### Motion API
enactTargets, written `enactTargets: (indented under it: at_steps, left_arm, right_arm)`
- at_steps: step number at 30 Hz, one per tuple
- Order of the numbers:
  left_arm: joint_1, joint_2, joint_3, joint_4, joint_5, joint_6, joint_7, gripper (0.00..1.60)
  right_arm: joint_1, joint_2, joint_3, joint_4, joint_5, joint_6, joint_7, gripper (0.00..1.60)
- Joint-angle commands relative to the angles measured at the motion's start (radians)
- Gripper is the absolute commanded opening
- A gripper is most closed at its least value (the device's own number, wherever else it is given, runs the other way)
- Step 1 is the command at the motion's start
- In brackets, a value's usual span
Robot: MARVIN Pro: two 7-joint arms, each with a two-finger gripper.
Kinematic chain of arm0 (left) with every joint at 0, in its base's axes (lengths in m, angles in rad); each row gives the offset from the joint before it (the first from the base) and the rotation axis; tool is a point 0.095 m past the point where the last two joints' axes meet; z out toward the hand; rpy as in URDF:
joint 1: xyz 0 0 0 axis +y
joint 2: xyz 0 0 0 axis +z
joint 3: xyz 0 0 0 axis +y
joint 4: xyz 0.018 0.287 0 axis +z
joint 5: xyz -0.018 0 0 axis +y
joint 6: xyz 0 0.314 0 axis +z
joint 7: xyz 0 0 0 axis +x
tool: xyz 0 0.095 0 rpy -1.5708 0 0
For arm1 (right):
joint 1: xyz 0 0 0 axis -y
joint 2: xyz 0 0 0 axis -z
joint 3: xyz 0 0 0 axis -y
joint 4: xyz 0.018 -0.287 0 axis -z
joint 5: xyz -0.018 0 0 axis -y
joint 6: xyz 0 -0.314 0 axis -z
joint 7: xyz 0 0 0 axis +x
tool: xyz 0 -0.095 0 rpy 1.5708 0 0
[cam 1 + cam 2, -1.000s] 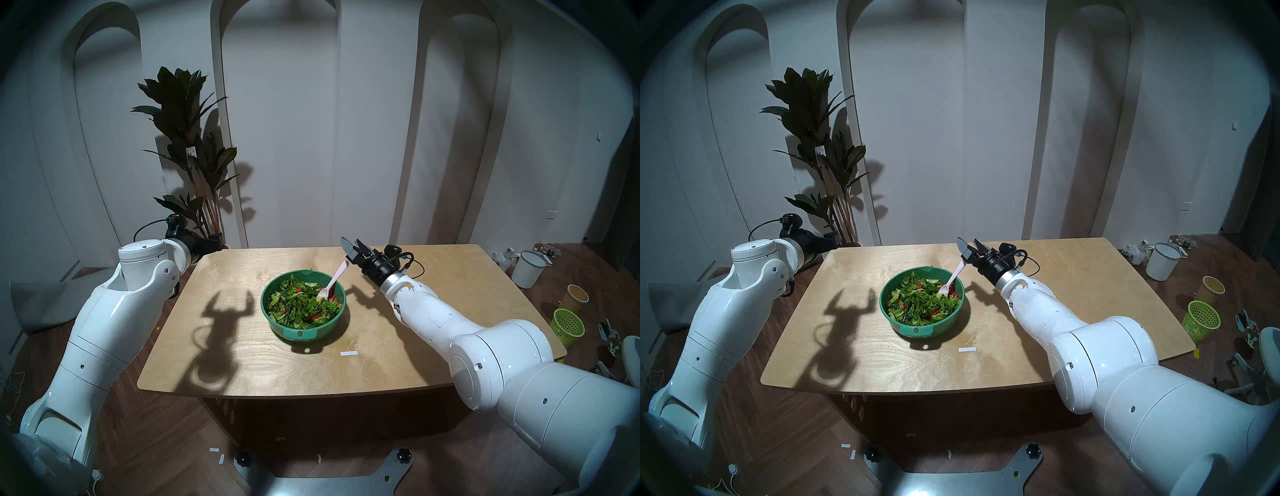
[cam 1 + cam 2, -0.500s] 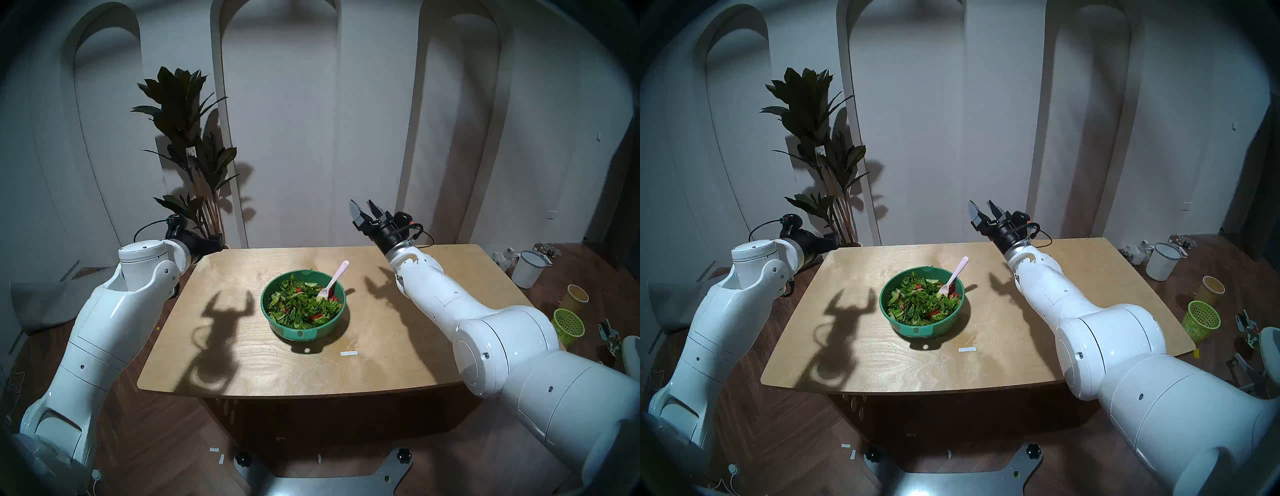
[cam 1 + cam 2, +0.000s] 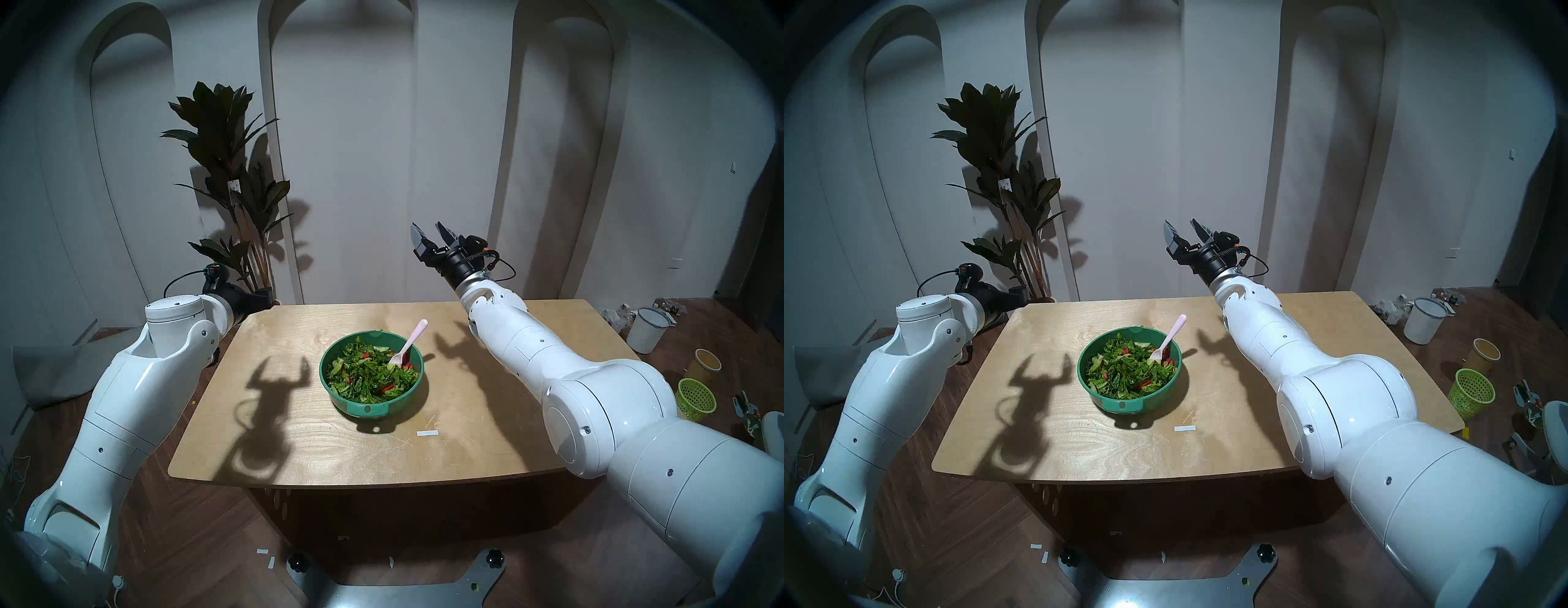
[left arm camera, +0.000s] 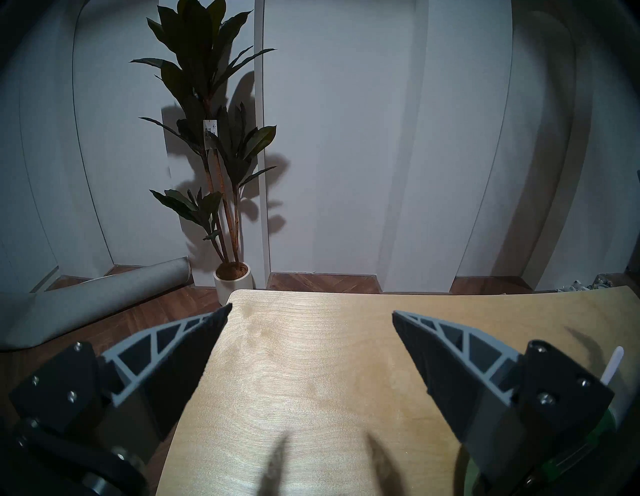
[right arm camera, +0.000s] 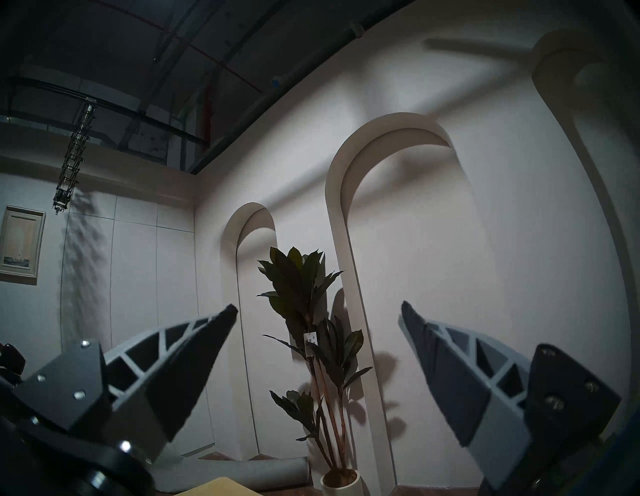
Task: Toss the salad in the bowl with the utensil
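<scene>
We see our right arm (image 3: 551,361) stretched out over the right side of the wooden table (image 3: 297,446), rising from the elbow so that the wrist tilts upward and toward the left. Our right gripper (image 3: 429,234) hangs in the air well above the table's far edge, up and to the right of the bowl, with its two fingers spread wide and nothing between them. In the right wrist view that gripper (image 5: 319,311) faces the white arched wall and the potted plant (image 5: 311,329), the table showing only as a sliver at the bottom.

Our left arm (image 3: 140,382) bends at the table's left side, forearm folded back toward the far left corner. In the head views its gripper shows beyond the wrist. The left wrist view shows our left gripper (image 4: 311,308) aimed slightly downward over the tabletop, its fingers (image 4: 180,350) set wide apart and holding nothing.

The bowl (image 3: 403,403), teal-green with a lighter tab handle on its near rim, sits near the middle of the table. The salad (image 3: 365,375) fills it: chopped green leaves with small red pieces. The pale pink fork (image 3: 409,342) stands in the bowl's right far side, tines resting in the greens and handle leaning out over the rim up and to the right. Neither gripper touches it. A small white strip (image 3: 427,433) lies on the table just in front of the bowl to the right.
</scene>
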Motion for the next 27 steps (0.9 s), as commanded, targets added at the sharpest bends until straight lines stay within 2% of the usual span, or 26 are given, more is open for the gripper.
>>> enactTargets:
  at_steps: [1,20,27]
  left_arm:
    - [-0.024,-0.003,-0.002,-0.018,-0.001,-0.003,-0.008,1.6]
    - [-0.054,0.006,0.03,-0.008,0.052,-0.01,-0.003,1.6]
    - [-0.061,-0.003,0.045,0.001,0.07,-0.011,0.007,1.6]
  right_arm:
    - [0.058,0.013,0.012,-0.031,-0.01,-0.02,-0.09,1.6]
    - [0.048,0.039,0.022,-0.012,-0.069,0.002,-0.348,1.6]
    - [0.032,0.016,0.026,-0.004,-0.079,0.022,-0.428,1.6]
